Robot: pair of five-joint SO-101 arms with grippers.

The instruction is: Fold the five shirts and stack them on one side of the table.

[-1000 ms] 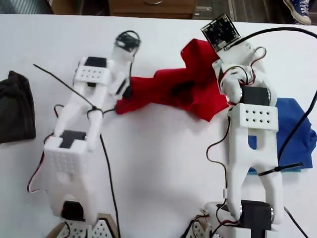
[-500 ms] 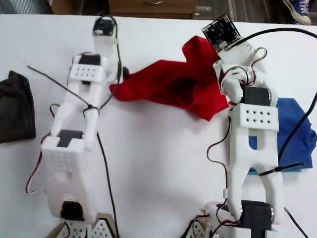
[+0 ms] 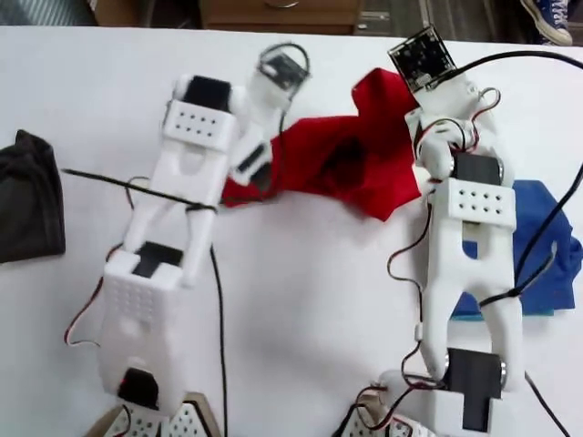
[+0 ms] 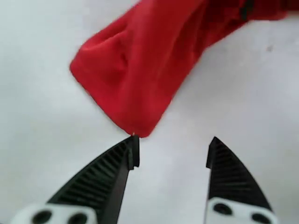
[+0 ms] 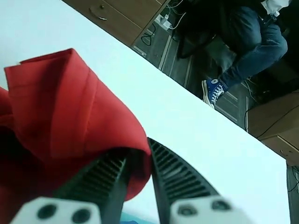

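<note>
- High view: the red shirt (image 3: 351, 164) lies rumpled at the far middle of the table (image 3: 301, 300), between the two arms. A dark shirt (image 3: 27, 196) sits bundled at the left edge, and a blue shirt (image 3: 547, 246) lies partly under the right arm. The blue shirt lies on a teal one, so a stack looks begun.
- Left wrist view: the left gripper (image 4: 172, 150) stands apart and holds nothing, one tip just at a corner of the red shirt.
- Right wrist view: the right gripper (image 5: 138, 156) is clamped on a fold of the red shirt.
</note>
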